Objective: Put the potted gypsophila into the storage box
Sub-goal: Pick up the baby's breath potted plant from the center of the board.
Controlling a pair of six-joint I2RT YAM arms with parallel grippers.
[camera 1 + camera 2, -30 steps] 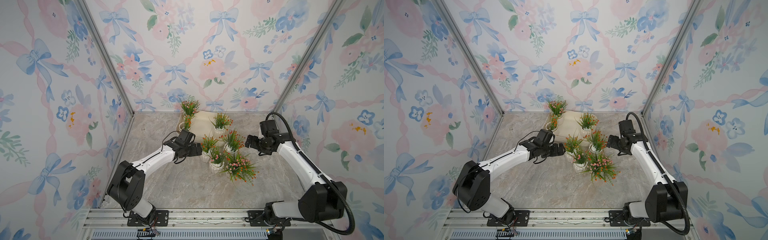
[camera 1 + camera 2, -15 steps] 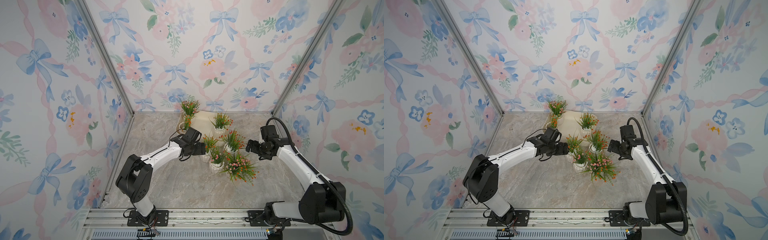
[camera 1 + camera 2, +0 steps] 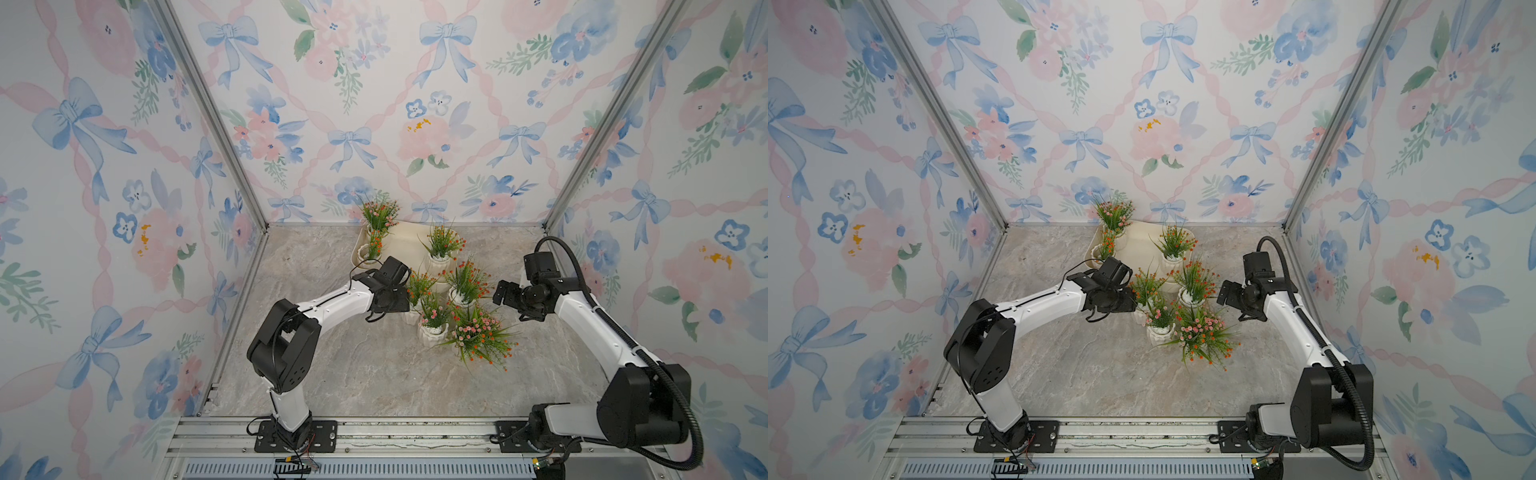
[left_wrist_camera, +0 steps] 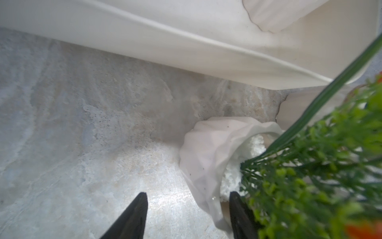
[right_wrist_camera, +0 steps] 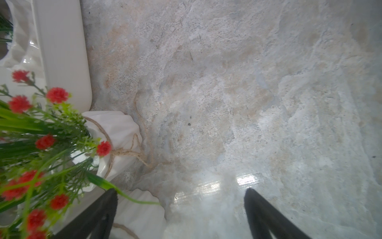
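four potted gypsophila [image 3: 432,330] stand bunched on the desk [image 3: 374,374] just in front of the storage box [image 3: 405,245], the bushiest nearest. left claw [image 4: 187,193] is open astride the rim of the bunch's left pot [image 4: 206,149], one finger inside by the white filler [image 4: 256,142], the other clear of the wall, while right claw [image 5: 180,189] gapes wide and empty over bare desk beside them. three more stand farther back inside the box.
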